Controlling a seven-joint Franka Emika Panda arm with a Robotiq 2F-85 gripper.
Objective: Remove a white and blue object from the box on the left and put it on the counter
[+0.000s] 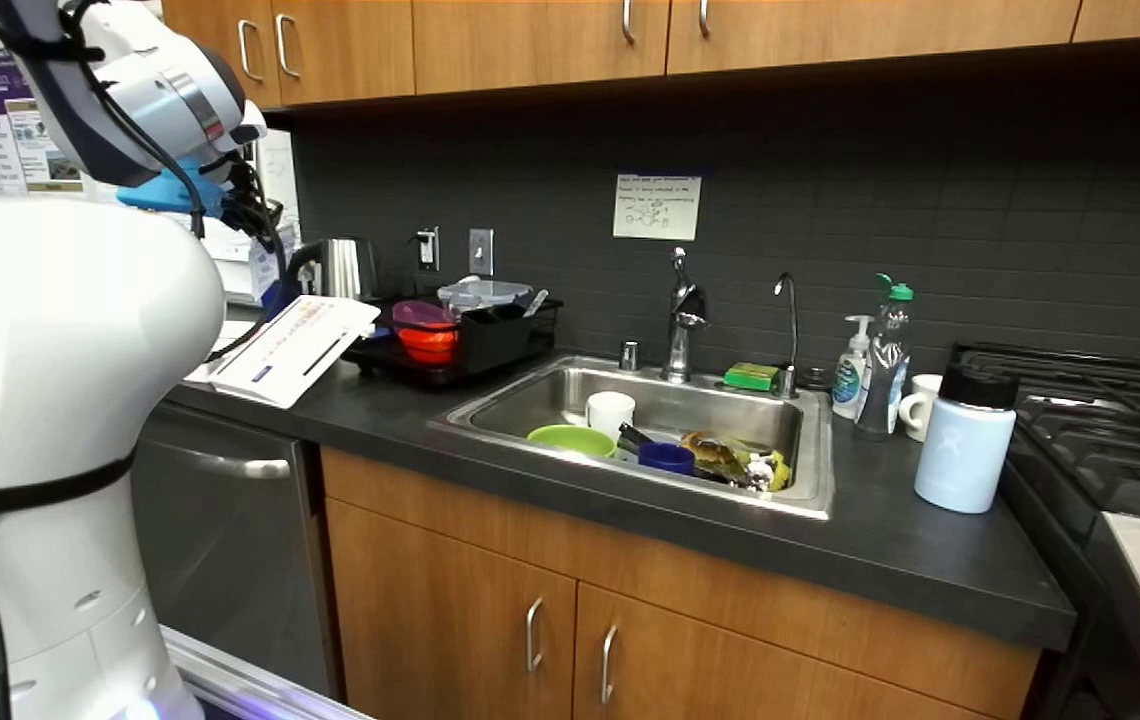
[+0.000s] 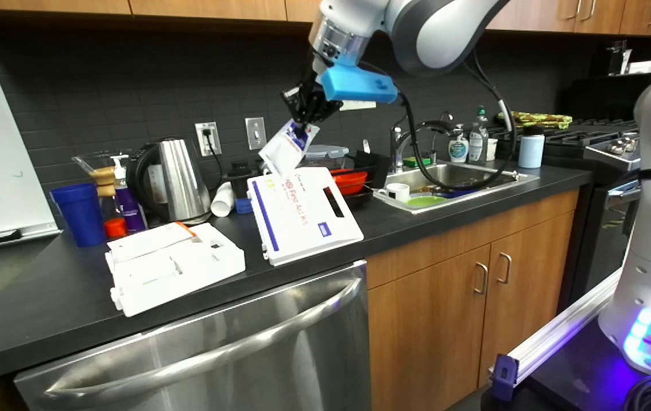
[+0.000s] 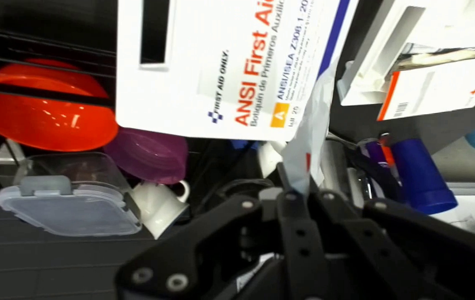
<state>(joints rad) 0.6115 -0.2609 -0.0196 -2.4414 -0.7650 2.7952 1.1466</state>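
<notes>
My gripper (image 2: pixel 306 117) is shut on a white and blue packet (image 2: pixel 286 148). The packet hangs tilted from the fingertips, above the counter and partly in front of the upright first aid kit panel. In the wrist view the packet (image 3: pixel 310 129) stands out thin and edge-on between the fingertips (image 3: pixel 298 183). The open, shallow white box (image 2: pixel 200 274) lies at the left on the dark counter (image 2: pixel 45 302), with white packs in it. It also shows in the wrist view (image 3: pixel 371 66). In an exterior view the gripper (image 1: pixel 260 225) is partly hidden by the arm and cables.
A white panel marked First Aid Kit (image 2: pixel 308 214) leans on the counter right of the box. A steel kettle (image 2: pixel 183 177) and blue cup (image 2: pixel 80 214) stand behind the box. A red bowl (image 3: pixel 54 108) sits in a black dish rack. The sink (image 1: pixel 818 450) lies further right.
</notes>
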